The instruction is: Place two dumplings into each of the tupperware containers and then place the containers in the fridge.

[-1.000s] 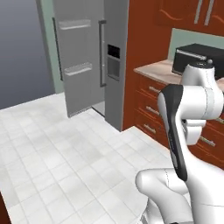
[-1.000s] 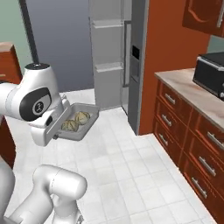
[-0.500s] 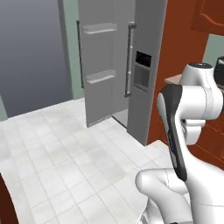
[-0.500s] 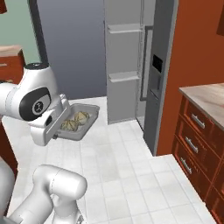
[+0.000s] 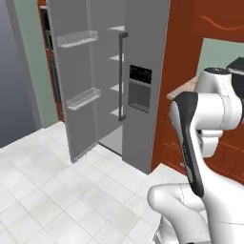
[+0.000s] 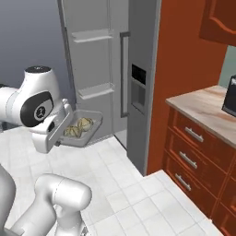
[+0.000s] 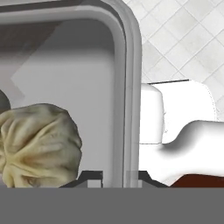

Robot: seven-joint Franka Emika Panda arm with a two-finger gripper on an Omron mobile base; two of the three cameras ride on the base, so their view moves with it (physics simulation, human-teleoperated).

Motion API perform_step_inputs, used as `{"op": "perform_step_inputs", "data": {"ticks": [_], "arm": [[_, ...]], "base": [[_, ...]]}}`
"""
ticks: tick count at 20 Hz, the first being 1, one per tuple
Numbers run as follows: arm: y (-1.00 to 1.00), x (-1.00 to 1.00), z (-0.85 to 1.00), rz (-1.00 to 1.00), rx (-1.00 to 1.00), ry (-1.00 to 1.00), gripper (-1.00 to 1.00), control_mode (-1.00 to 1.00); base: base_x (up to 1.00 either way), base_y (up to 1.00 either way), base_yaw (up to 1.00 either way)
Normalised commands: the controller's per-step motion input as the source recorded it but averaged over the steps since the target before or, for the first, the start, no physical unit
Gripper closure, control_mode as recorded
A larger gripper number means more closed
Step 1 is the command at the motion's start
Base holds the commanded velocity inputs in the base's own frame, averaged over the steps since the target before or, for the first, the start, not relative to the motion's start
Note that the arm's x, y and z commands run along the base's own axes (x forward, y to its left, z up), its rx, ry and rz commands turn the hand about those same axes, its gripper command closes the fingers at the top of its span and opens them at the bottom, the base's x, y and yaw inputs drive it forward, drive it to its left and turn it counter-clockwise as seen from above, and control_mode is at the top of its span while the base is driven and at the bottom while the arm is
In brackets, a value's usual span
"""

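My gripper is shut on the near wall of a pale tupperware container, held roughly level above the floor. Two tan crinkled dumplings lie inside it. In the hand view the container's rim runs up between my fingertips, and one dumpling sits at the lower left with the edge of a second beside it. The grey fridge stands ahead, its left door swung open. White shelves show inside.
Red-brown cabinets flank the fridge on the right. A wooden counter with drawers has a dark appliance at its far end. White tiled floor spreads in front of the fridge.
The whole picture has shifted: the base has moved, and the fridge now looks larger and nearer the middle. The container with its dumplings stays in my gripper as before.
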Motion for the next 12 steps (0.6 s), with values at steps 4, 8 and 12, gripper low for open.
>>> {"op": "perform_step_inputs", "data": {"ticks": [4,8,12], "arm": [[0.00,0.00,0.00,0.00,0.00,0.00,1.00,1.00],[0.00,0.00,0.00,0.00,0.00,0.00,1.00,1.00],[0.00,0.00,0.00,0.00,0.00,0.00,1.00,1.00]], "base": [[1.00,0.60,-0.46],[0.86,0.29,-0.49],[0.78,0.28,-0.54]]}}
